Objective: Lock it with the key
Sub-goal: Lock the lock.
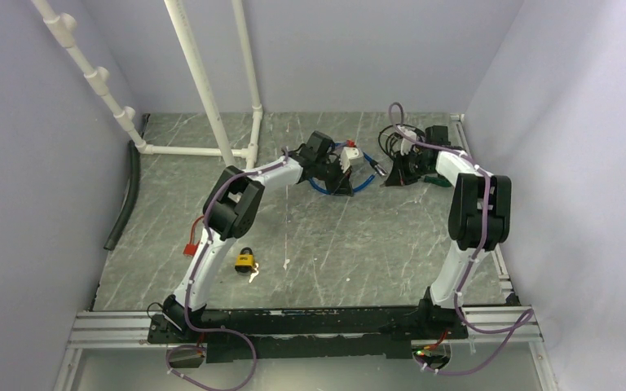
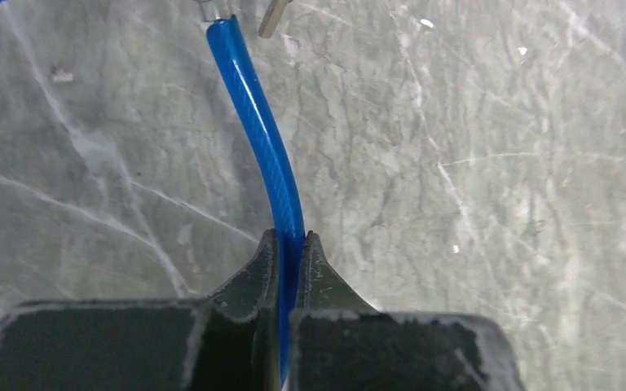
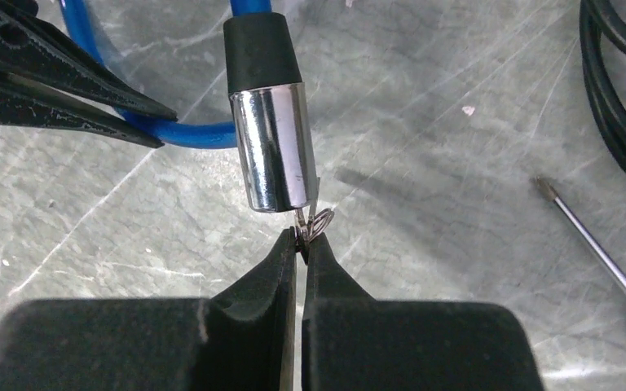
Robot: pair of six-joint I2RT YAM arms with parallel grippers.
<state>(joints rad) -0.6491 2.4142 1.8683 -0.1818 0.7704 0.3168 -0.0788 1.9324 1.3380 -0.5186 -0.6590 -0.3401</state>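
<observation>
Far across the grey marbled tabletop (image 1: 359, 244) (lilac walls (image 1: 41, 179) around), the left gripper (image 2: 291, 241) clamps the blue plastic-coated cable (image 2: 267, 147); the right gripper (image 3: 301, 241), jaws closed, nips the small metal key (image 3: 304, 220) at the chrome lock cylinder (image 3: 275, 147) end.

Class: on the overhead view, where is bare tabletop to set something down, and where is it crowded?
Free: the middle, between padlock, right arm and blue cable lock. Crowded: the far side, around left gripper, right gripper and black wires.
</observation>
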